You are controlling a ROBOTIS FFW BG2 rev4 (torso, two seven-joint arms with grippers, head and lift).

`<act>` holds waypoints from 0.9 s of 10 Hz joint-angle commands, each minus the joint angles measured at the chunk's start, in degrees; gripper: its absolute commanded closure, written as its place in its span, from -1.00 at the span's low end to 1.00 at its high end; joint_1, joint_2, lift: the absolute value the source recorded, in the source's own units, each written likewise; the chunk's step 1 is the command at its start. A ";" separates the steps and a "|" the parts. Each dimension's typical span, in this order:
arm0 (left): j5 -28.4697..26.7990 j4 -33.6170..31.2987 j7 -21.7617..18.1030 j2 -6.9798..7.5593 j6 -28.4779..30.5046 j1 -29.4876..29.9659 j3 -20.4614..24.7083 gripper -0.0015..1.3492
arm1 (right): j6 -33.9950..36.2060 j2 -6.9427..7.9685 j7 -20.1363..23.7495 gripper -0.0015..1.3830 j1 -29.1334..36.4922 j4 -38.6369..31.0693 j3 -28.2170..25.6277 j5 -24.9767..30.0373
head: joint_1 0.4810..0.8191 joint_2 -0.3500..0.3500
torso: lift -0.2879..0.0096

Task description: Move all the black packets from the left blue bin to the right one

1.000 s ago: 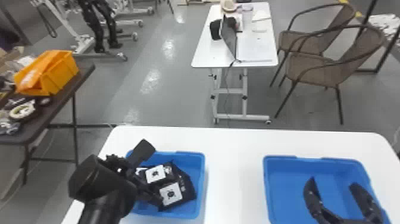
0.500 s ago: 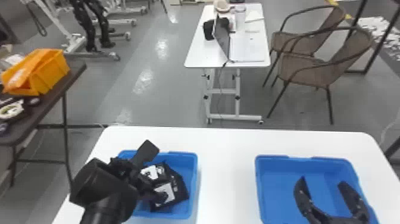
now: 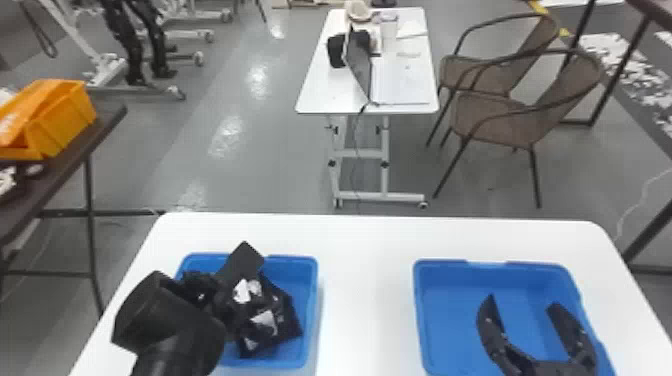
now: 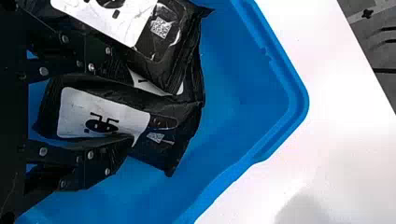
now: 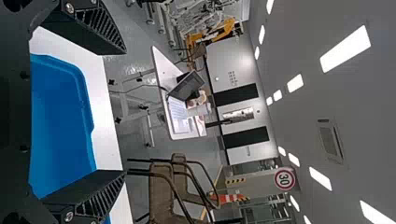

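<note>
Where the black two-fingered left claw [image 3: 222, 300] reaches down, a glossy black plastic packet with a white label [image 4: 100, 114] is clamped between its flat fingers, one on each side of the wrapper. Just beside that claw, outside its grip, another black packet with a white label and a small printed square [image 4: 163, 46] overlaps the wrapping next to it. A scrap of white label shows between the two; how many packets lie underneath I cannot tell. All of these are inside the left blue plastic bin [image 3: 295, 259], whose floor shows around the claw and whose rim runs past the fingertips.

Off to the robot's right, well apart from the left claw, the right blue plastic bin [image 3: 535, 265] sits on the same white table with rounded corners [image 3: 365, 280]. Over it is the black right claw [image 3: 522, 302], its two fingers spread wide with nothing held between them.

Farther out, beyond both claws, a small white wheeled table [image 3: 330, 85] bears an open laptop [image 3: 360, 65], with two brown woven chairs [image 3: 500, 117] near it. To the left of the left claw, an orange plastic bin [image 3: 65, 117] rests on a dark-topped table [image 3: 107, 117].
</note>
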 commanded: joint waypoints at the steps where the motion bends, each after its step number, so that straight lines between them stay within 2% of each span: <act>1: -0.32 -0.58 -1.28 0.36 0.51 -0.54 0.16 0.27 | -0.02 0.00 0.01 -0.86 0.01 0.01 0.00 -0.03 | 0.27 0.29 | 0.94; 2: -0.32 -2.69 -2.86 0.62 0.86 -0.19 0.51 0.33 | -0.02 0.00 0.09 -0.86 0.01 -0.08 0.00 -0.03 | 0.27 0.30 | 0.94; 4: 0.99 -11.66 -6.29 1.33 3.23 2.54 1.91 0.33 | 0.07 0.00 0.09 -0.86 -0.08 -0.08 0.00 -0.03 | 0.27 0.31 | 0.94; 5: 1.52 -16.40 -8.31 1.24 4.29 3.85 3.50 0.33 | -0.02 0.00 0.09 -0.86 -0.08 -0.08 0.00 -0.03 | 0.27 0.31 | 0.94; 7: 10.84 -21.41 -8.57 0.71 2.88 5.00 5.08 0.33 | 0.07 0.00 0.18 -0.86 -0.26 -0.25 0.00 -0.64 | 0.27 0.33 | 0.94; 9: 22.70 -20.71 -6.82 -0.08 -5.21 4.91 4.99 0.32 | -0.02 -0.09 2.20 -0.86 -1.93 0.45 0.09 -2.84 | 0.27 0.21 | 0.94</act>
